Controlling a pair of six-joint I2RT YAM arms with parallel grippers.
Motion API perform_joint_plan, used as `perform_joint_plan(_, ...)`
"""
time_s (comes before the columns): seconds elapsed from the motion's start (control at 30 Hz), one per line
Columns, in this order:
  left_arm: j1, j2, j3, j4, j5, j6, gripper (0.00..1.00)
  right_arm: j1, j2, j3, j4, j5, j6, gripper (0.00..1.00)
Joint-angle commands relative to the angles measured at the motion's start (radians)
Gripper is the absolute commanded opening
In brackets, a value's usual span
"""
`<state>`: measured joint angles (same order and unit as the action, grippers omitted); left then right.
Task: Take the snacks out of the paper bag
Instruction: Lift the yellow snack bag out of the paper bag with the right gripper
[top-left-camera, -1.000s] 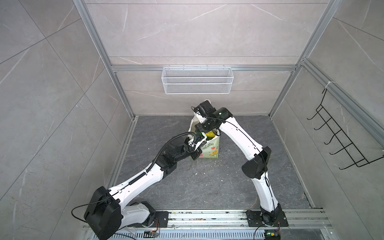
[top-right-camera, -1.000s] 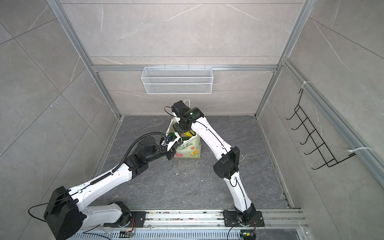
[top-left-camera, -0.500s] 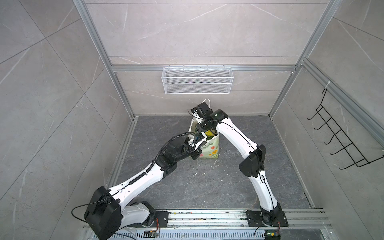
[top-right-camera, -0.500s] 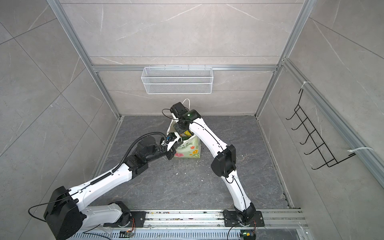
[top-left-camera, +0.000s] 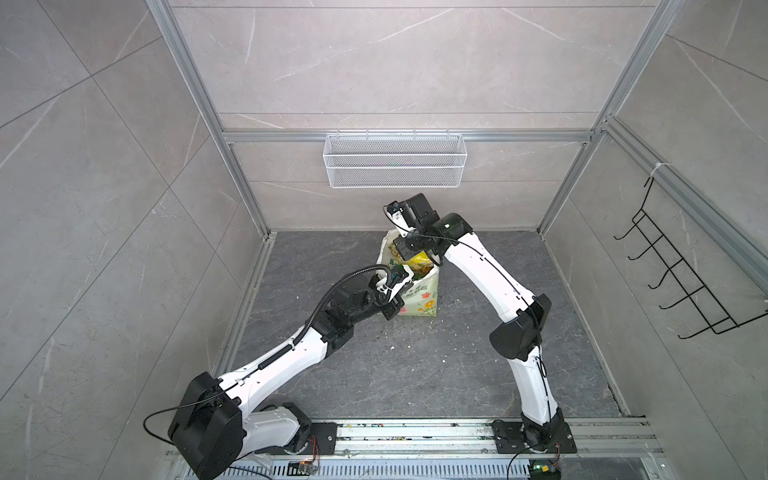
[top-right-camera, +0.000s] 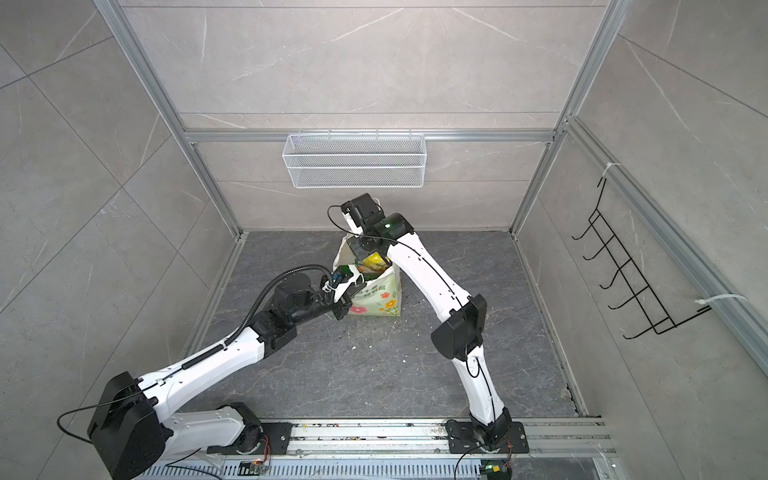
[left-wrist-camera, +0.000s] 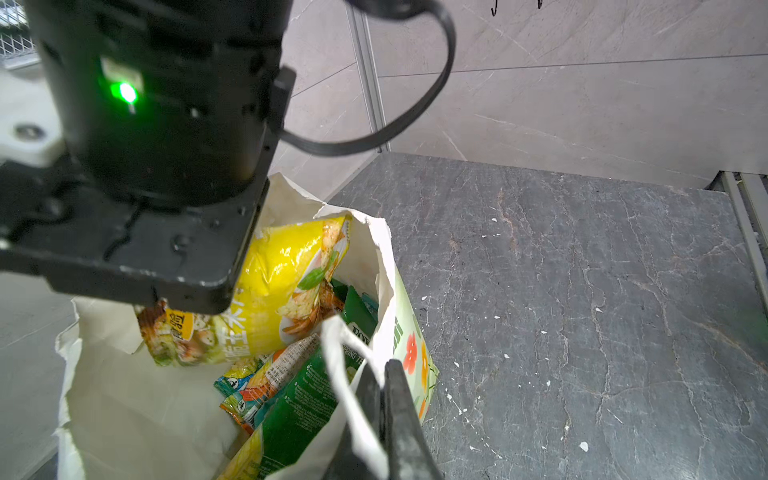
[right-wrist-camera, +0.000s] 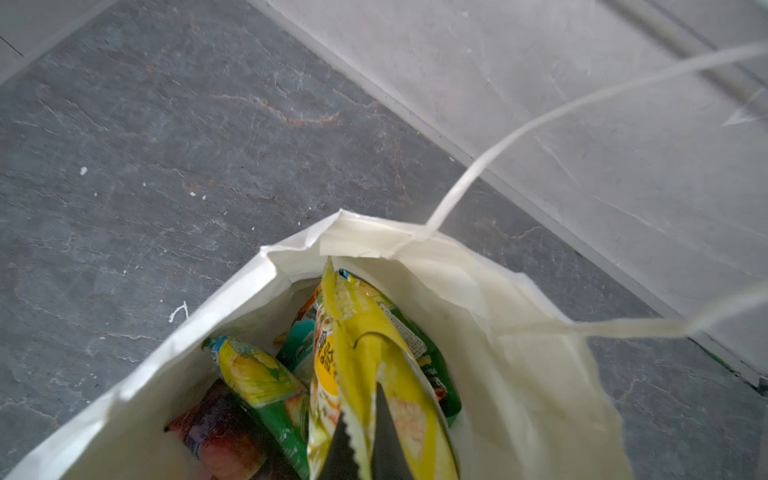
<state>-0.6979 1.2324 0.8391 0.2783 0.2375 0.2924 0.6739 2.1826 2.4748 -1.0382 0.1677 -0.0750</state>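
Left wrist view: green packet (left-wrist-camera: 358, 322) – partial print "FO…", with "…PRING TE…" just beside it. Yellow chip bag (left-wrist-camera: 282, 270) – large white East Asian characters, not legible. Paper bag (top-right-camera: 376, 291): green lettering, too small to read.

A white wire basket (top-left-camera: 395, 166) hangs on the back wall (top-left-camera: 395, 75), a black hook rack (top-left-camera: 683, 261) at right.

I count one paper bag (top-left-camera: 419, 299) with two white cord handles (right-wrist-camera: 457, 187). Inside it I make out at least six snack packets (left-wrist-camera: 266, 374):

- one yellow chip bag (left-wrist-camera: 282, 270)
- two green bags (left-wrist-camera: 299, 407)
- one teal packet (right-wrist-camera: 297, 345)
- one yellow-green packet (right-wrist-camera: 249, 370)
- one purple-red packet (right-wrist-camera: 216, 432)

One wire basket (top-left-camera: 395, 166) hangs at twelve o'clock and one black hook rack (top-left-camera: 681, 286) at three.
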Motion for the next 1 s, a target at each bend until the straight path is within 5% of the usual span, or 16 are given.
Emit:
perform_joint_plan(0.0, 0.0, -0.008, -0.006, 0.047, -0.003, 0.008, 0.05, 0.006, -0.053, 0.001, 0.016, -0.019, 0.015, 0.01)
perform_joint_plan(0.27, 0.0, -0.018, -0.007, 0.05, -0.002, 0.004, 0.1, 0.0, -0.12, 0.028, 0.044, -0.075, 0.046, 0.0)
perform_joint_plan(0.47, 0.0, -0.027, -0.008, 0.055, 0.0, -0.002, 0.3, -0.033, -0.181, 0.044, 0.062, -0.093, 0.091, 0.0)
perform_joint_plan(0.73, 0.0, -0.039, -0.008, 0.084, 0.0, -0.017, 0.38, -0.15, -0.29, 0.047, 0.111, -0.225, 0.21, 0.0)
perform_joint_plan(0.97, 0.0, -0.087, -0.011, 0.086, 0.015, -0.042, 0.43, -0.336, -0.477, -0.234, 0.234, -0.336, 0.288, 0.0)
